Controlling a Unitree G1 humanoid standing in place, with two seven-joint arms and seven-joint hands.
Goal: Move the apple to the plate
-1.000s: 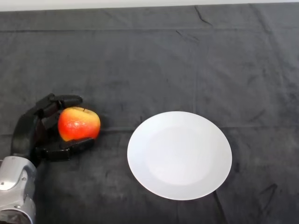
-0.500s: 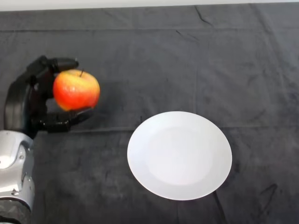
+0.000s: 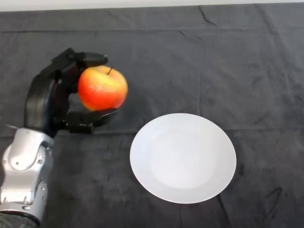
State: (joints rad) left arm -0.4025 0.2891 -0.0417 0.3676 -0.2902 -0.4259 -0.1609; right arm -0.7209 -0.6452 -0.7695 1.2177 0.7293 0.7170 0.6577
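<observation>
A red and yellow apple (image 3: 102,88) is held in my black left hand (image 3: 50,99), lifted above the dark cloth at the left of the view. The fingers curl over its top and the thumb sits under it. A white round plate (image 3: 183,157) lies flat on the cloth to the lower right of the apple, apart from it, with nothing on it. My silver-grey arm (image 3: 24,175) comes in from the lower left.
The dark cloth (image 3: 213,61) covers the whole table, with creases running across it. A pale strip (image 3: 95,4) shows along the far edge at the top.
My hand has lifted the apple off the cloth and carried it up and to the right, closer to the plate. The plate has not moved.
</observation>
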